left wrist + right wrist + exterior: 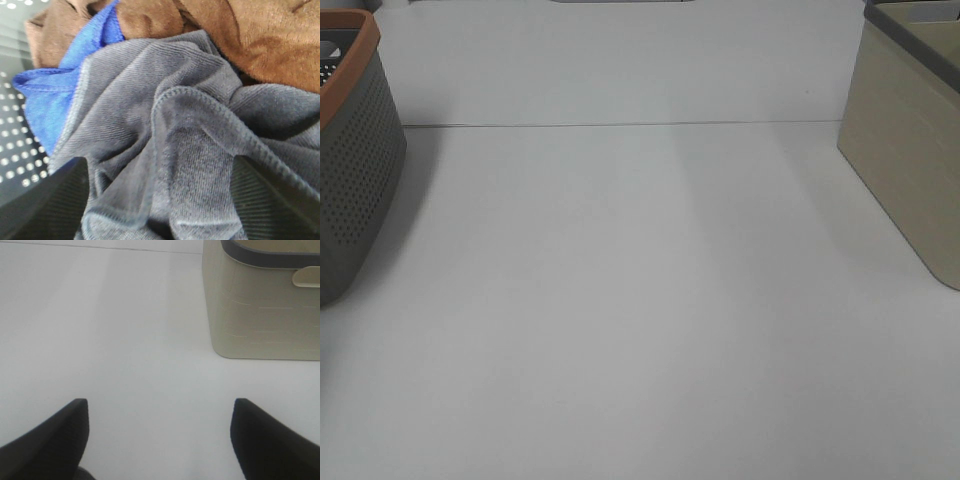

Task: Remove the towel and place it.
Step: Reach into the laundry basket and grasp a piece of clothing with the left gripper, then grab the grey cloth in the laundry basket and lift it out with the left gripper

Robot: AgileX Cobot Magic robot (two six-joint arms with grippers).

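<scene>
In the left wrist view the dark grey towel point(185, 130) lies crumpled in a perforated grey basket point(15, 150), on top of other cloths. My left gripper point(160, 200) is open, with its fingers point(45, 205) spread to either side of a raised fold of the towel. I cannot tell whether they touch it. My right gripper point(160, 435) is open and empty above the bare white table point(125, 340). Neither gripper shows in the exterior high view, and the towel is hidden there.
A blue cloth point(50, 100) and a brown cloth point(260, 35) lie under and beside the towel. The grey basket with an orange rim point(355, 170) stands at the table's left edge. A beige basket point(910, 160) stands at the right, also in the right wrist view point(265, 310).
</scene>
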